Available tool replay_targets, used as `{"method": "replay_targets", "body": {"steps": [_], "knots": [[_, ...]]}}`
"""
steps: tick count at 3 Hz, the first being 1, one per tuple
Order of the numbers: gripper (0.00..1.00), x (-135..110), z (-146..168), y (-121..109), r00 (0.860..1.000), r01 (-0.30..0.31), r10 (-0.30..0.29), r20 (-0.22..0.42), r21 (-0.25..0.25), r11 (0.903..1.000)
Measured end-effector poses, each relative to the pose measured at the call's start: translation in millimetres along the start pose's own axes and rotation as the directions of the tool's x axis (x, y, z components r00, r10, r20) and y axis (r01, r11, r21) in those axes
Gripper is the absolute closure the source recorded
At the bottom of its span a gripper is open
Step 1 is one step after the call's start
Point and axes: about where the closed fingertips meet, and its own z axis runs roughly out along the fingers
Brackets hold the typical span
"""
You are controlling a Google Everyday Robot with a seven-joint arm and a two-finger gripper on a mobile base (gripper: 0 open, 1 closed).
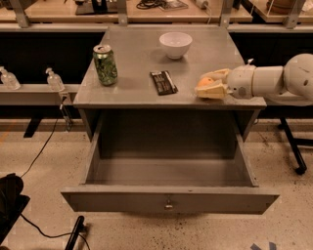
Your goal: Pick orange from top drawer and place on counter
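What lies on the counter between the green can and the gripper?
In the camera view, a dark flat packet lies between the green can and the gripper, which is opening around the orange at the right edge of the counter.

Your floor [39, 166] is speckled beige, with a cable [43, 149] trailing at left. A wooden workbench [58, 10] spans the far side. The gripper [208, 83] is at right.

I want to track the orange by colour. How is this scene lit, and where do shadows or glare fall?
Camera view: even light from above, no strong glare on the counter; the recess under it is dark and the open top drawer dim inside; the orange, between the gripper's opening fingers at the counter's right front edge, is well lit.
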Motion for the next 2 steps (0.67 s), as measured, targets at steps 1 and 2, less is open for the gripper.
{"method": "replay_targets", "body": {"steps": [1, 2], "knots": [[0.18, -0.2, 1.1, 0.5, 1.0, 0.0, 0.0, 0.0, -0.002, 1.0], [0.0, -0.5, 3.8, 1.7, 1.0, 0.0, 0.0, 0.001, -0.006, 1.0]]}}
